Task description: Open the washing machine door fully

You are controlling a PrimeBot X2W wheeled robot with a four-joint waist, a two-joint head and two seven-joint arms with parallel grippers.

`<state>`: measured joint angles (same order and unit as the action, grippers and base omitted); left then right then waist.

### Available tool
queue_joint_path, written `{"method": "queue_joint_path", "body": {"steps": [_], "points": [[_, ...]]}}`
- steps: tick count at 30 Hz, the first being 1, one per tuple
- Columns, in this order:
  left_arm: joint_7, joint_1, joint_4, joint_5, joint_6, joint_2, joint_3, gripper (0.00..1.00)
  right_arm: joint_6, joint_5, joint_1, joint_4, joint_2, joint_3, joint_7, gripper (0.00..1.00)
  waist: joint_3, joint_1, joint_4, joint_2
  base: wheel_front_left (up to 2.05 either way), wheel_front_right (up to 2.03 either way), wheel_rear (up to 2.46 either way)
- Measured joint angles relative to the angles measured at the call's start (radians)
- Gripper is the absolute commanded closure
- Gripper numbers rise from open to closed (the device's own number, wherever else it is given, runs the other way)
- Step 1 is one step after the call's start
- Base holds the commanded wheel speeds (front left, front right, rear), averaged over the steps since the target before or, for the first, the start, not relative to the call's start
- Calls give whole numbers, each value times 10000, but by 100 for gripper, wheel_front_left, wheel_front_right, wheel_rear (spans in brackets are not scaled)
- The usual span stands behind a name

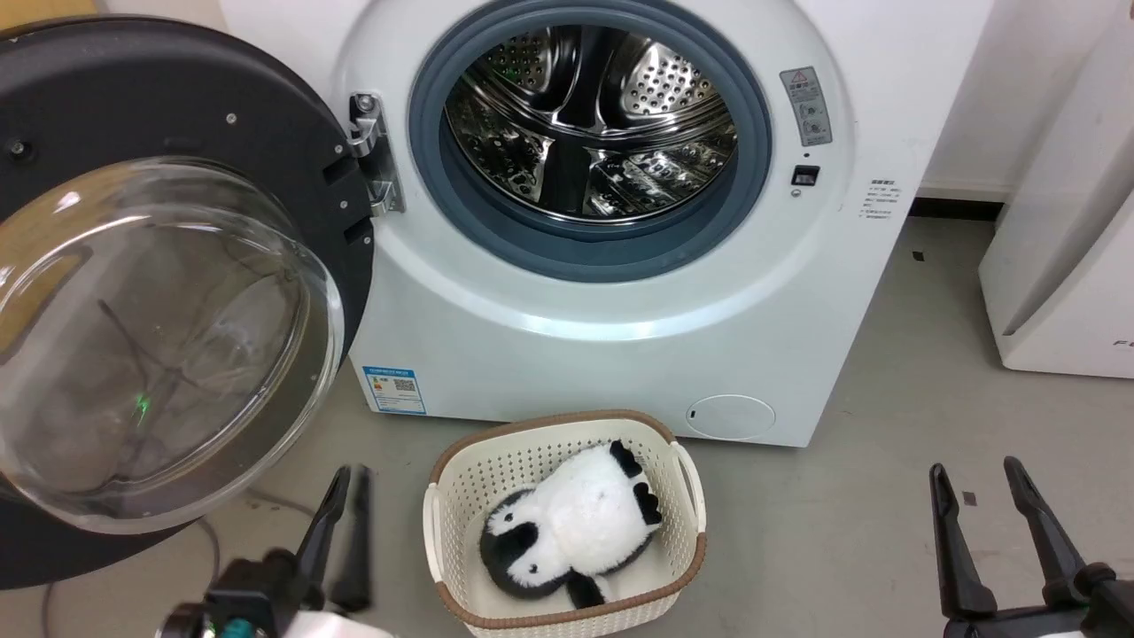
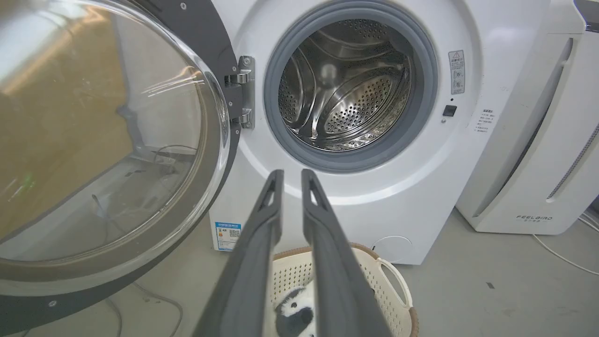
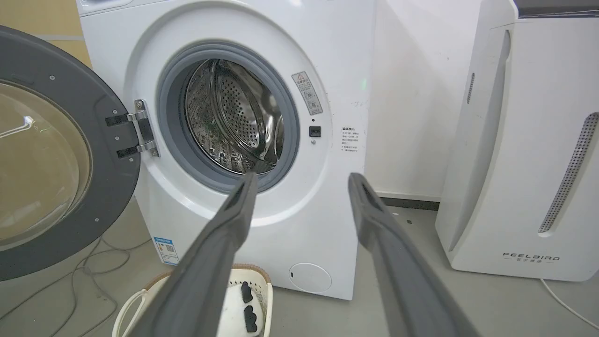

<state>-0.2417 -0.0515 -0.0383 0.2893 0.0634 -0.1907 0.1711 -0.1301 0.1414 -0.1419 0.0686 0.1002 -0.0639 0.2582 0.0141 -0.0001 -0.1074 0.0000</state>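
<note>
1. Long dark fingers of the left claw (image 1: 353,478) rise at 7 o'clock in the head view. They are nearly pressed together with a thin slit between them, pinching nothing (image 2: 291,175).
2. At 5 o'clock in the head view, the right claw (image 1: 974,468) stands with its fingers spread wide and empty (image 3: 304,178).
3. Between the claws, at 6 o'clock, a cream perforated plastic basket with a brown rim (image 1: 461,496) sits on the grey floor (image 1: 886,532), just in front of the machine. It holds a black-and-white plush toy (image 1: 576,523).
4. The large round washing machine door with its black rim and bulging clear glass bowl (image 1: 159,337) hangs at 9 o'clock. It is swung wide out from the opening, its inner side facing the camera (image 2: 107,140) (image 3: 42,159). Both claws are apart from it.
5. A metal hinge (image 1: 376,155) joins the door to the 9 o'clock edge of the opening.
6. The big white front-loading washing machine (image 1: 620,354) stands at 12 o'clock. Its grey rubber gasket (image 1: 585,252) and perforated steel drum (image 1: 589,124) are exposed.
7. Low on its front are a blue label (image 1: 394,390) at 7 o'clock and a round flap (image 1: 731,416) at 5 o'clock.
8. A white upright appliance (image 3: 514,164) stands at 3 o'clock, beside the machine.
</note>
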Motion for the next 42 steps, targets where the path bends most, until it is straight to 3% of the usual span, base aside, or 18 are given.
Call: {"method": "queue_joint_path", "body": {"steps": [8,25,26,42], "points": [[-73,-159,-451,-497,44,142,431,0,0,-10,-152,-267,-81,-105,0,0,2,0,83,0,0,0,0],[-146,-157,-562,-593,44,146,393,0,0,-12,-132,-351,-184,-104,0,0,12,0,71,0,0,0,0],[-146,-157,-564,-591,44,146,389,100,0,-12,-132,-353,-184,-96,0,100,2,1,75,0,0,0,0],[54,-148,-529,-683,40,213,278,100,0,-27,-128,-351,-184,-50,-205,100,-17,1,168,0,0,0,0]]}}
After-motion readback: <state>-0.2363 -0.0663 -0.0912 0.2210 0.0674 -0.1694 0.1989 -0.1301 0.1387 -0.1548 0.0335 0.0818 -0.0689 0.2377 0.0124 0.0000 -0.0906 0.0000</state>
